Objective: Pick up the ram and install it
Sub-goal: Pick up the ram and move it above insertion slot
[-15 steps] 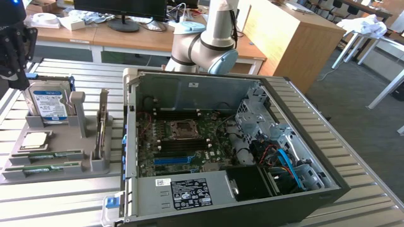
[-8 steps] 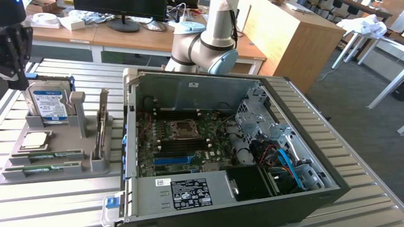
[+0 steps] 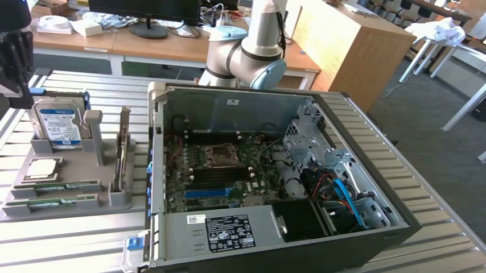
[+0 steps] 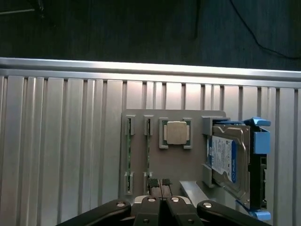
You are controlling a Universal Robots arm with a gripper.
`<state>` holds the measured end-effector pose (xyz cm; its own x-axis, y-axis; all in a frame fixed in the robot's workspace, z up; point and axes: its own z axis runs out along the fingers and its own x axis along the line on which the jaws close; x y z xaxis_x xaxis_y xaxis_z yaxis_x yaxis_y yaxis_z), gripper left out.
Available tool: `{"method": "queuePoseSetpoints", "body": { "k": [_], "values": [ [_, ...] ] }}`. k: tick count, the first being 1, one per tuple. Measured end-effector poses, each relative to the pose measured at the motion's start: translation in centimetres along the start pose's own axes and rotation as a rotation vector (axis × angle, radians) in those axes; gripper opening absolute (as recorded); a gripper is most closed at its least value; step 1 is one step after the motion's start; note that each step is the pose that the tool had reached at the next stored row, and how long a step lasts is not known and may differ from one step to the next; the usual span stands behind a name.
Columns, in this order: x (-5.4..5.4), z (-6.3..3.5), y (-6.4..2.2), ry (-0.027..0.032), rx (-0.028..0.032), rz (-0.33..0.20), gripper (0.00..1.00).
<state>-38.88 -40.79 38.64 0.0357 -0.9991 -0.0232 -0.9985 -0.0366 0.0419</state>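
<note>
Two ram sticks (image 3: 59,186) lie side by side in slots of the grey tray (image 3: 83,202), at the exterior view's left. In the wrist view they show edge-on as thin green strips, one ram stick (image 4: 147,155) running straight toward my fingertips and the other ram stick (image 4: 128,155) beside it. My gripper (image 4: 161,190) hangs above the tray edge with its fingers pressed together, shut on nothing. It is nearest the end of the inner stick and stays above it. My arm (image 3: 251,57) rises behind the open computer case (image 3: 357,131).
The tray also holds a square silver processor (image 4: 176,133), a blue-labelled hard drive (image 4: 225,157) standing on edge, and an upright card (image 3: 122,153). The motherboard (image 3: 220,170) lies exposed inside the case. The table is ribbed metal (image 4: 61,155), with its edge beyond the tray.
</note>
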Motion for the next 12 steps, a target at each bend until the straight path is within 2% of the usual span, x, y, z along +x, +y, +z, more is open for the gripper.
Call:
{"method": "queuePoseSetpoints", "body": {
  "k": [2, 12],
  "values": [
    [0.0, 0.01, 0.0, 0.0009, -0.0005, -0.025, 0.1],
    [-0.01, 0.01, -0.07, 0.0011, -0.0005, -0.027, 0.1]
  ]
}}
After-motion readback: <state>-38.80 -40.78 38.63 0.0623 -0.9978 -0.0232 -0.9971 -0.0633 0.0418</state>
